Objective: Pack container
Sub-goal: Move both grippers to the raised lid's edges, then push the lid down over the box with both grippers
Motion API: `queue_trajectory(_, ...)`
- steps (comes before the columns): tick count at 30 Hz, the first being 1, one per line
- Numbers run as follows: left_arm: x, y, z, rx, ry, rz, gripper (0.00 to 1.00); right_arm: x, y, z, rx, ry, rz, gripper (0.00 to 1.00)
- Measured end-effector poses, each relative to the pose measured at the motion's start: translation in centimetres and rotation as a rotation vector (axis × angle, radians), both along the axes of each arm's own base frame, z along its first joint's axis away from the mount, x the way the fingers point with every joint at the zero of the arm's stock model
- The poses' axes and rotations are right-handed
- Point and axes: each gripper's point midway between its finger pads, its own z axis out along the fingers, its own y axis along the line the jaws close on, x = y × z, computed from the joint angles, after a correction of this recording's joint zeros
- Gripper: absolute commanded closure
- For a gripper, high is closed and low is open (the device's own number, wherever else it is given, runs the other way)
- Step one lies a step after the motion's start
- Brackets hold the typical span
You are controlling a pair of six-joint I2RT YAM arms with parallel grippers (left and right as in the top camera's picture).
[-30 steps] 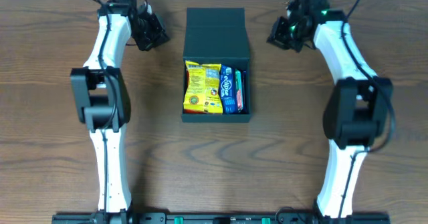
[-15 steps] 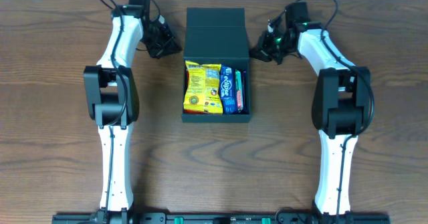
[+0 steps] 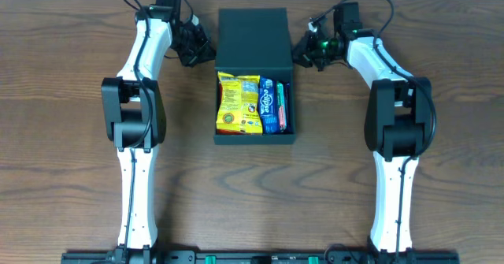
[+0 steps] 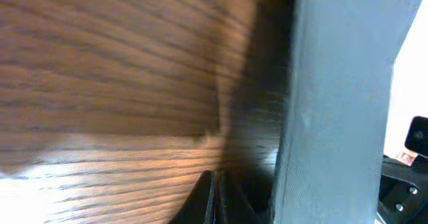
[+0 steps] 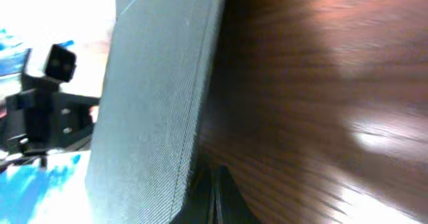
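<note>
Both arms have swung inward since a second ago: left hand and right hand were out wide on the worktop and now sit just beside the two side edges of the open lid. Container is mid-worktop between the arms, long axis running near-to-far. The flap is hinged at the far side of the tray and folded back flat toward the far edge, with the open compartment toward the arm bases. Matte dark teal-green rigid box with square corners; the left wrist view shows a fine woven-looking grain on its wall, as does the right wrist view. Inside, a glossy yellow packet stands lengthwise beside a blue packet, and a green sliver sits against the right wall; print on the blue packet reads "eclipse". Both hands are shut and hold nothing: left fingertips and right fingertips show as a single dark wedge at the frame bottom. Tips are cut off and in shadow, so I cannot tell whether they touch the lid. Wrist views are blurred, with background blown out white. Worktop is brown wood grain with glare streaks.
</note>
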Motion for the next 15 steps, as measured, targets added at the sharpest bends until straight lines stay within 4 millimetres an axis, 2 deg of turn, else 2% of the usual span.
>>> queue_trajectory(8,0.3,-0.1,0.2,-0.011,-0.013,-0.001,0.94,0.3,1.0,1.9,0.101,-0.069,0.057,0.98)
queue_trajectory(15,2.0,-0.9,1.7,-0.097,-0.114,-0.023,0.94,0.1,1.1,3.0,0.181,-0.124,0.119,0.98)
